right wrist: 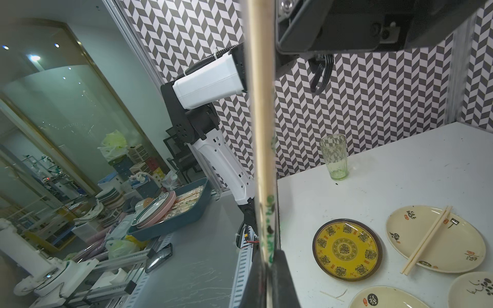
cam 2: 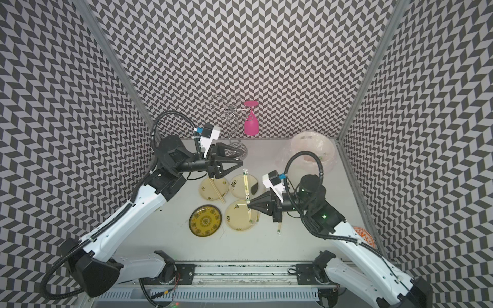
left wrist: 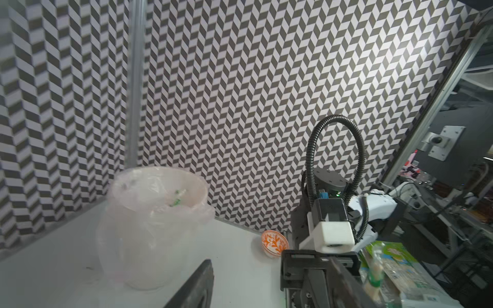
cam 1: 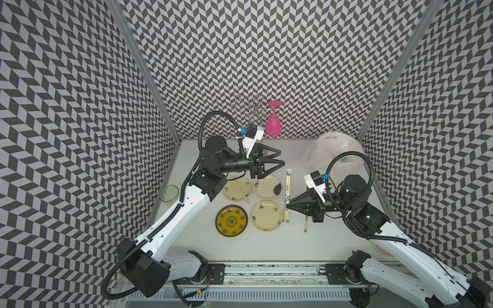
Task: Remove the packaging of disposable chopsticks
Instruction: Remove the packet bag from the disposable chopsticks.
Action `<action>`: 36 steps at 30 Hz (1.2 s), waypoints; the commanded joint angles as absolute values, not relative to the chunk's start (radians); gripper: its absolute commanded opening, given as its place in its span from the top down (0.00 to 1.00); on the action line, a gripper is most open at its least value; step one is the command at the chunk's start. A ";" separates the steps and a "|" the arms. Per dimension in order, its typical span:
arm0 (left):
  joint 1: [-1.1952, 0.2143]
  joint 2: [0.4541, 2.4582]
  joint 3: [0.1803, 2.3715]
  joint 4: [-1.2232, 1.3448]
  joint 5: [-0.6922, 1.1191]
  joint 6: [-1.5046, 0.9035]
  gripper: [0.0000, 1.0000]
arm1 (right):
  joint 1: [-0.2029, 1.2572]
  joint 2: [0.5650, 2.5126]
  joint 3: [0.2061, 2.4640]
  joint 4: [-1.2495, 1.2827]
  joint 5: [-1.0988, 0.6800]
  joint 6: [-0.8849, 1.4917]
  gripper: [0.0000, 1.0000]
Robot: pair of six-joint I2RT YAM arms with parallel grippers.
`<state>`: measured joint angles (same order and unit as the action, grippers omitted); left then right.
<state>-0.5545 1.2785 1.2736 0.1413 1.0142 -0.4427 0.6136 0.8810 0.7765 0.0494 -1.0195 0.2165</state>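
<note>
Pinching shut with the right gripper [cam 1: 288, 204] on the wrapped disposable chopsticks [cam 1: 287, 186], gripping partway along and holding them lifted off the table, the longer stretch reaching away from the fingertips toward the left gripper [cam 1: 281, 158]. Holding that left gripper fairly wide and empty, tips just short of the far end of the packaging [right wrist: 269, 213] and apparently not touching it. Probably bringing those open fingers onto the sleeve's loose end. Doing it well by closing on plastic alone, beyond the wood, then pulling straight along the sticks' length, away from the right gripper, while keeping that pinch firm. Watching for the sleeve stretching instead of sliding, with the right pinch seeming to sit over plastic too, and avoiding any bending of such thin wood. Leaving alone a second wrapped pair [cam 1: 305, 226] lying on the table beneath the right gripper's wrist, and the bare chopsticks [cam 1: 241, 190] on a plate [cam 1: 226, 192] under the left gripper. Keeping the bag-lined bin [cam 1: 314, 149], ahead of the left tips and well apart, in mind for the emptied sleeve.
</note>
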 commanded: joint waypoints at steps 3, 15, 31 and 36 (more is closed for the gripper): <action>-0.575 1.248 1.286 0.215 1.174 -0.491 0.38 | 0.621 0.896 0.816 0.064 -1.046 0.195 1.00; -0.585 1.253 1.279 0.231 1.160 -0.492 0.45 | 0.633 0.945 0.830 0.046 -1.044 0.188 1.00; -0.589 1.233 1.295 0.144 1.087 -0.400 1.00 | 0.639 0.976 0.849 0.029 -1.076 0.194 1.00; -0.589 1.147 1.207 0.240 0.918 -0.405 1.00 | 0.638 0.961 0.794 0.272 -1.069 0.416 0.87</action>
